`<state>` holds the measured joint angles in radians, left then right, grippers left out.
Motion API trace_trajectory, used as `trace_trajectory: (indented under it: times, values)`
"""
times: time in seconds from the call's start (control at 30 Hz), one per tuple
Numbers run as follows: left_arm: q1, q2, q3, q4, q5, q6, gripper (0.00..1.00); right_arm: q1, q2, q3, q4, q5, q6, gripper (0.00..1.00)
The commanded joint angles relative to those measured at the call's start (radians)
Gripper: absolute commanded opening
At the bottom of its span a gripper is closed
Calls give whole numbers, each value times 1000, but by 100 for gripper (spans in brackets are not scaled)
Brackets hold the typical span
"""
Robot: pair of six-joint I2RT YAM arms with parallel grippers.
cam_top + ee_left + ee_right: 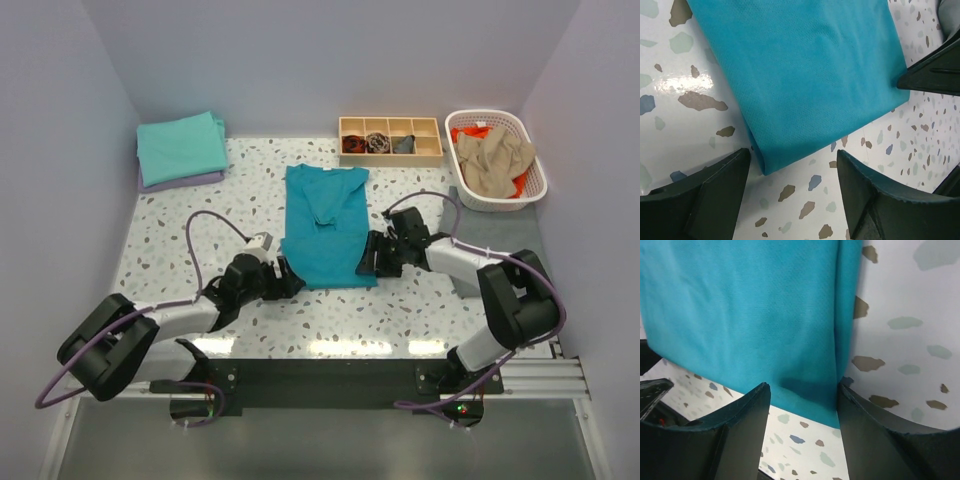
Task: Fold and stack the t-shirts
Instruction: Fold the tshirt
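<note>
A deep teal t-shirt lies flat in a long folded strip at the table's middle, sleeves tucked in. My left gripper is open at its near left corner, which shows between the jaws in the left wrist view. My right gripper is open at the near right corner; the right wrist view shows the shirt's hem between the jaws. Neither gripper holds cloth. An aqua-green t-shirt lies folded on a lavender one at the back left. Tan and orange shirts fill the basket.
A white lattice basket stands at the back right. A wooden tray with four compartments sits at the back centre with small items inside. Walls close in the table on three sides.
</note>
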<state>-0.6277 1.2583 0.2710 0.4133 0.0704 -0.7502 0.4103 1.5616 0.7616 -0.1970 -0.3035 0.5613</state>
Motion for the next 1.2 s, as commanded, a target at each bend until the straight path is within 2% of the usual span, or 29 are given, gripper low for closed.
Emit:
trace_trajectory:
  times: [0.0, 0.17, 0.43, 0.57, 0.67, 0.8, 0.9, 1.17]
  values:
    - [5, 59, -33, 50, 32, -31, 73, 1, 57, -38, 57, -55, 43, 58]
    - [5, 81, -44, 74, 40, -40, 64, 1, 63, -41, 51, -59, 46, 51]
    - [5, 87, -42, 55, 31, -21, 31, -1, 68, -68, 88, -91, 68, 22]
    - [-6, 72, -26, 9, 22, 6, 9, -1, 34, -77, 70, -88, 55, 8]
    - [-26, 32, -18, -54, 5, 26, 1, 1, -18, -94, 33, -74, 38, 6]
    - [-88, -46, -9, -169, -37, 23, 0, 2, -104, -134, -16, -68, 25, 5]
    - [-180, -88, 0, -246, -67, -11, 0, 2, -185, -188, -61, -60, 22, 6]
    - [-360, -233, -79, -332, -133, -165, 0, 21, -464, -359, -179, -72, 57, 7]
